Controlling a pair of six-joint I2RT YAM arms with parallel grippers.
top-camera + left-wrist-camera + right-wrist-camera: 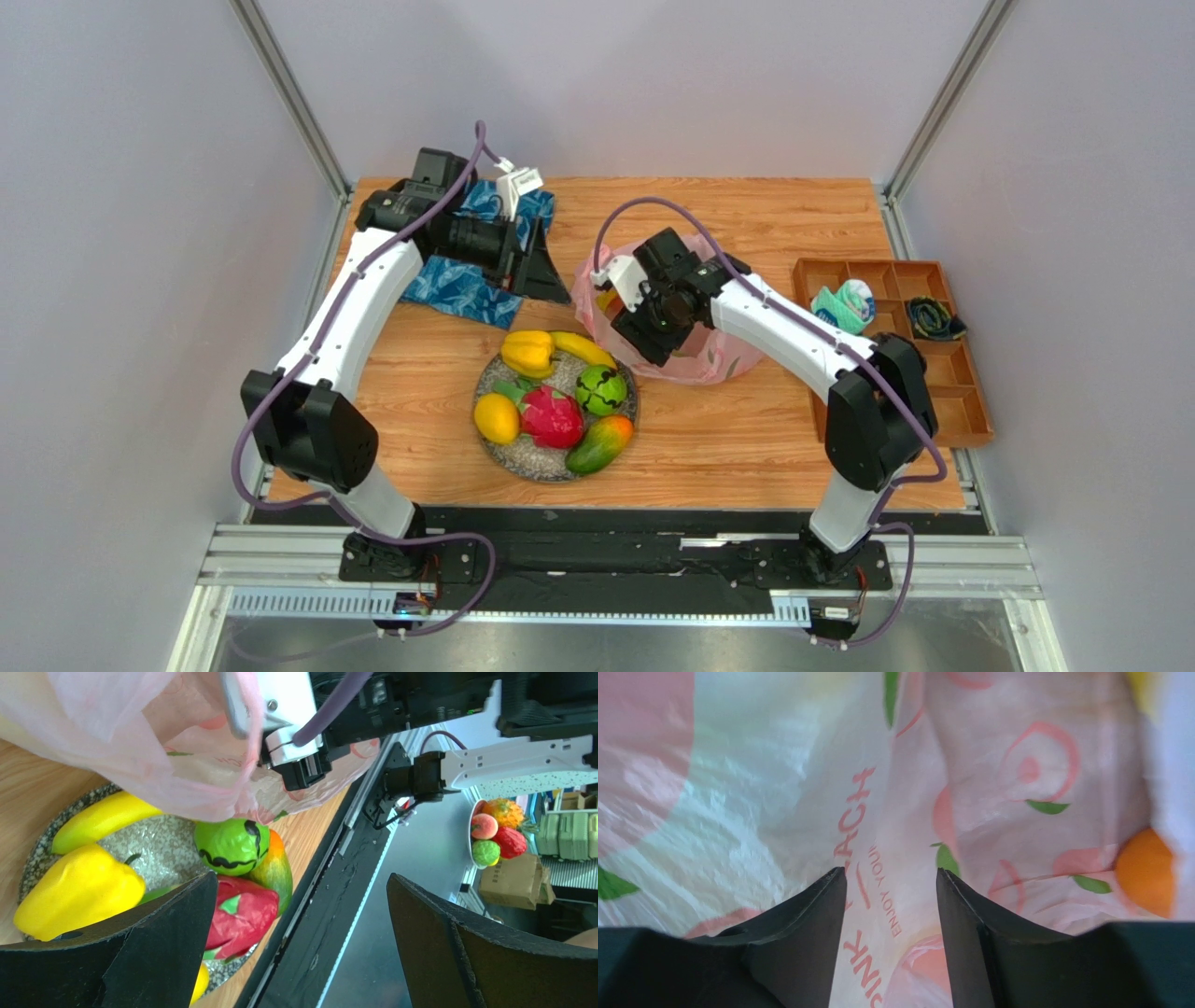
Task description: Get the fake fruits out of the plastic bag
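Tabletop wood [730, 434] carries everything. The largest thing on it is the plastic bag [718, 357], slumped around the right gripper [890, 875], whose fingers are buried in the bag's mouth and hidden from above. In its own wrist view those jaws stand partly closed with a narrow gap. Printed pink film fills the space ahead of and between them, and it cannot be told whether they pinch it. An orange [1148, 871] sits off to the right of those jaws, blurred and cut by the film's edge.

The left gripper [302, 882] has its jaws spread wide with nothing held. Ahead of them lies the speckled plate [151, 843], its far side draped by bag film and its near side cut off by the left finger. On the plate are a banana [98, 819] and a green melon [231, 845]. A mango [275, 871] is half hidden behind the melon, and the left end of a dragon fruit [242, 913] is lost behind that finger.
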